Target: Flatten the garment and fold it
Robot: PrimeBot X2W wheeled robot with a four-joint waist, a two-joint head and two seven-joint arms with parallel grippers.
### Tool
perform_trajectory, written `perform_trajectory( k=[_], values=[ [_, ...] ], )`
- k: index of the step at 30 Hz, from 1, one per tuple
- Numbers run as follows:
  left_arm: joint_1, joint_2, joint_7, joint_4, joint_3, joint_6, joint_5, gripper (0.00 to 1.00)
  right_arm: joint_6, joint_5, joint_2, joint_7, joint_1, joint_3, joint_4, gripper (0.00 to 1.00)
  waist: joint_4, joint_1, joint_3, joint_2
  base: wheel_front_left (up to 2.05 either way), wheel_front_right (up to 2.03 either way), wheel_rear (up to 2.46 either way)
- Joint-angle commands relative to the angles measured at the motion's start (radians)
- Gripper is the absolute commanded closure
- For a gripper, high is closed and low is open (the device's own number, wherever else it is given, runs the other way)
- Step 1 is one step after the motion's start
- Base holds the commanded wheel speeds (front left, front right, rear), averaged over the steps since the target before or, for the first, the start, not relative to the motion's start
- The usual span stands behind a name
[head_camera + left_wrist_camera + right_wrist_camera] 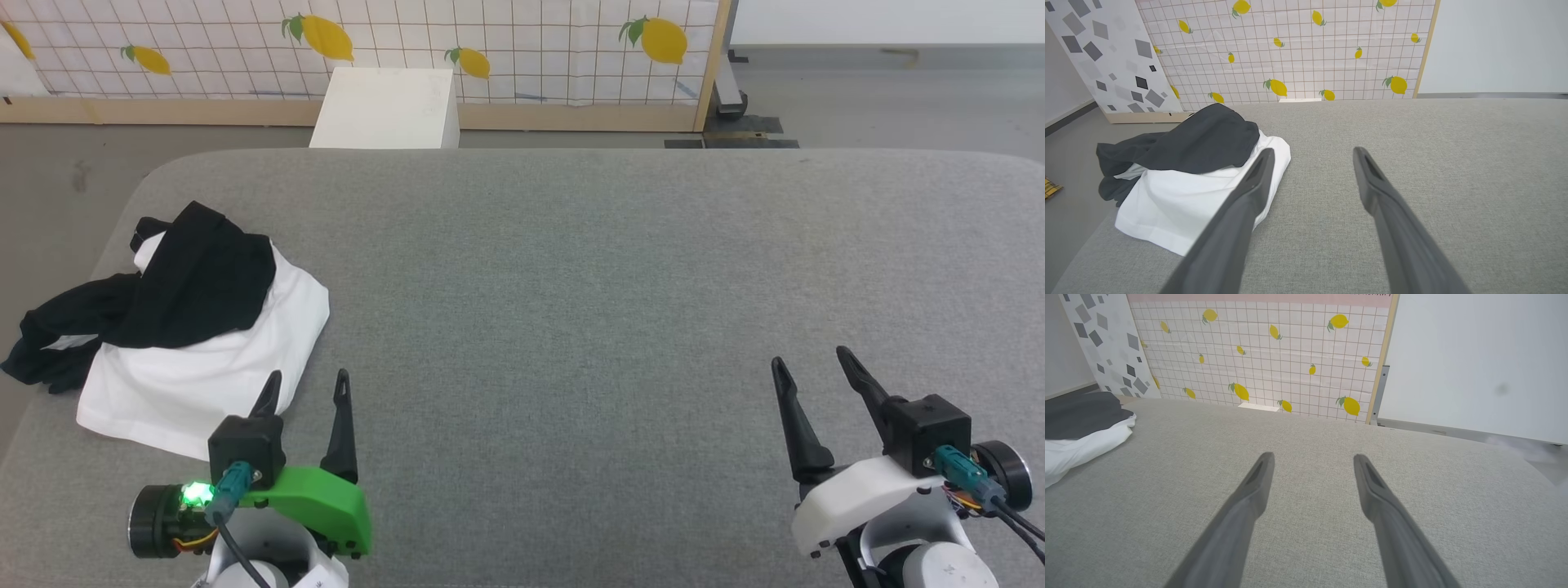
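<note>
On the big grey table (571,286) the T-shirt (204,359) lies bunched up at the left edge, white with black bits on top. The left gripper (309,377) is just beside it, the right gripper (807,355) far off — both spread apart, empty

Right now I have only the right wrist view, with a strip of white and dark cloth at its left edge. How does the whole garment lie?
Observer: The garment is a crumpled heap on the left side of the grey surface, with black cloth piled over white.
Operator: Is all of it on the surface?
Observer: No, a black part seems to hang past the left edge.
Operator: And the left gripper?
Observer: The left gripper is open by the heap's near right corner. One finger crosses the white hem in the head view, but I cannot tell whether it touches.
</note>
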Motion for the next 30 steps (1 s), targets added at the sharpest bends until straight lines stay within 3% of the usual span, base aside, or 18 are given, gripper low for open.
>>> perform_trajectory(
  k=[1, 16, 30],
  values=[
    [0.002, 0.000, -0.010, 0.006, -0.003, 0.009, -0.006, 0.00, 0.000, 0.013, 0.000, -0.013, 0.005, -0.003, 0.009, 0.00, 0.000, 0.0000, 0.000, 0.0000, 0.00, 0.00, 0.00],
    [0.003, 0.002, -0.041, 0.023, -0.011, 0.024, -0.027, 0.00, 0.000, 0.044, 0.001, -0.043, 0.008, -0.008, 0.042, 0.00, 0.025, 0.0000, 0.002, 0.0000, 0.00, 0.00, 0.00],
    [0.018, 0.005, -0.071, 0.029, -0.003, 0.045, -0.050, 0.00, -0.001, 0.073, 0.001, -0.071, 0.012, -0.009, 0.079, 0.00, 0.120, 0.0000, 0.001, 0.0000, 0.00, 0.00, 0.00]
  ],
)
